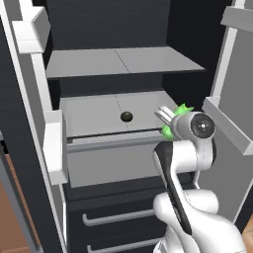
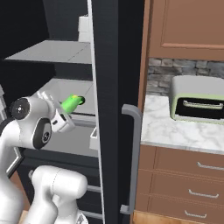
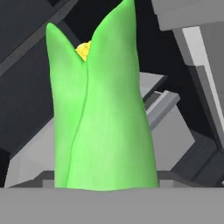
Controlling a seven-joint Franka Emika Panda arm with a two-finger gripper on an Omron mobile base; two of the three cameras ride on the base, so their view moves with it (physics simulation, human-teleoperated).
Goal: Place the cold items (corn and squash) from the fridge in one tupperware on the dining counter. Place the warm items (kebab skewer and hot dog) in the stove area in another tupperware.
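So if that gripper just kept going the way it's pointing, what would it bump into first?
Probably the fridge interior: the gripper, shut on the corn, points toward the grey shelves. The exact spot is unclear.

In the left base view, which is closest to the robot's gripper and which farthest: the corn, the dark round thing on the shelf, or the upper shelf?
1. Corn: in the gripper itself.
2. Dark round item: left, on the lower shelf.
3. Upper shelf: above, farthest.

Matt green husk wraps the corn; fridge shelves look smooth grey plastic; the tabletop is glossy marble over wooden drawers.
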